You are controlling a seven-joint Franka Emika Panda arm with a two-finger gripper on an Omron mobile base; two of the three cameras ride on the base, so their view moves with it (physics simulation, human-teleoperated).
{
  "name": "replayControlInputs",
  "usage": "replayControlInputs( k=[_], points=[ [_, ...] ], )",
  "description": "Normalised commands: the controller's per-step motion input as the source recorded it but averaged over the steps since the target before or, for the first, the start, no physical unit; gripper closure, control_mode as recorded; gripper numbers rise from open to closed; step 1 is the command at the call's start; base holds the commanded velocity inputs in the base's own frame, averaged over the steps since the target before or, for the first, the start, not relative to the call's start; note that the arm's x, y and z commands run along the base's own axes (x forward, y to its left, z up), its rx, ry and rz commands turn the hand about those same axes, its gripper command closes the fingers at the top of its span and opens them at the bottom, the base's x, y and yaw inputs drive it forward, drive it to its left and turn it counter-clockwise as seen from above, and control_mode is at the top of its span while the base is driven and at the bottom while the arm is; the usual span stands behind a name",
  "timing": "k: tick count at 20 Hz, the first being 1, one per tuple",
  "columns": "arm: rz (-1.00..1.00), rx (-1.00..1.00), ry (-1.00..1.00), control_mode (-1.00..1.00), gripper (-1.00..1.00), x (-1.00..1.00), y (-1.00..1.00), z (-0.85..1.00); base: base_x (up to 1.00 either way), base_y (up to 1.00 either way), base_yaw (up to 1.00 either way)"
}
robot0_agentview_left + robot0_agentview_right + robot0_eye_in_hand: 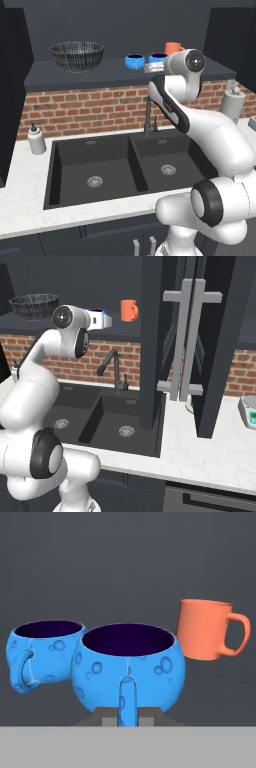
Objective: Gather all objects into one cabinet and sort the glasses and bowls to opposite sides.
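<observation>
On the flat shelf of the wide dark cabinet, the big dark patterned bowl stands at the left end. Two bright-blue cups and the orange mug cluster toward the right. In the hand view the nearer blue cup turns its handle at me, and my gripper is shut on that handle with a finger close on each side. Left of it, slightly behind, sits the other blue cup. From the left base view, my gripper hides part of the held cup, between the free cup and the mug.
Below the shelf are a brick wall, a black double sink and a faucet. A soap bottle stands left of the sink. An open dark cabinet door hangs right of the mug, with a scale on the counter.
</observation>
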Motion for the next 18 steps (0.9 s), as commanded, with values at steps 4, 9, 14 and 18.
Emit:
replayControlInputs(
  k=[4,9,14,18],
  points=[
    [0.00,0.00,0.00,-1.00,1.00,0.23,0.03,0.00,0.00,0.00,0.00],
    [0.00,0.00,0.00,-1.00,-1.00,0.23,0.00,0.00,0.00,0.00,0.00],
    [0.00,0.00,0.00,-1.00,-1.00,0.16,0.00,0.00,0.00,0.00,0.00],
    [0.00,0.00,0.00,-1.00,-1.00,0.15,0.00,0.00,0.00,0.00,0.00]
  ],
)
